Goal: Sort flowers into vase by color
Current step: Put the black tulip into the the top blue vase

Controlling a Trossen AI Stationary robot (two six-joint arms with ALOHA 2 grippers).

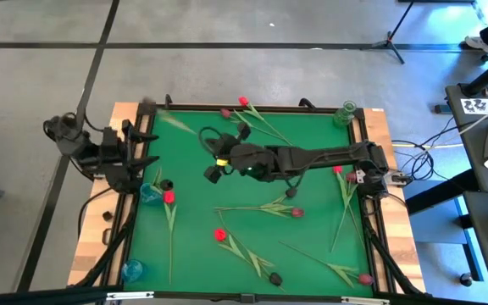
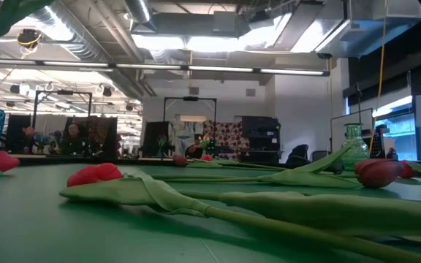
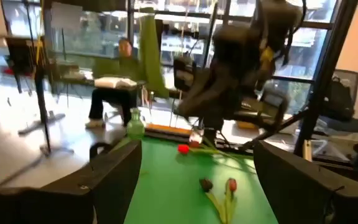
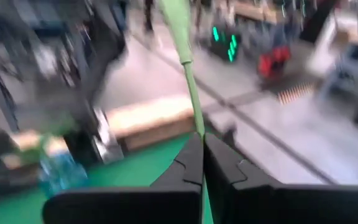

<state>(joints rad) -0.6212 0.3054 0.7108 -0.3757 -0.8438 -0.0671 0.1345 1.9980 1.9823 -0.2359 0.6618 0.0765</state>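
Green felt covers the surface [image 1: 312, 254], which fills the centre of the high view. Flowers lie scattered across it: red heads at centre left [image 1: 169, 196] and lower centre [image 1: 219, 235], a dark head near the bottom edge [image 1: 275, 278], and further stems toward the right side.

1. Right arm: extended from the right edge toward upper centre. The right gripper [image 1: 214, 165] is raised over the surface. In the right wrist view its fingers [image 4: 188, 163] are pressed together on a thin green stem [image 4: 191, 87] that rises out of the top of the frame. The head colour of this flower cannot be determined.
2. Left arm: moving at the left edge. The left gripper [image 1: 142, 152] has its fingers spread wide and holds nothing.
3. Vases: 1 blue vase [image 1: 150, 193] at centre left, 1 blue vase [image 1: 131, 270] at lower left, 1 green vase [image 1: 345, 113] at upper right.

Step in hand, judged: transport of 1 gripped flower toward the open left gripper, probably for a handover.

Next move, judged: align the stem between the left fingers, then hand it over to the left gripper. The long stem may swing and miss the left fingers.
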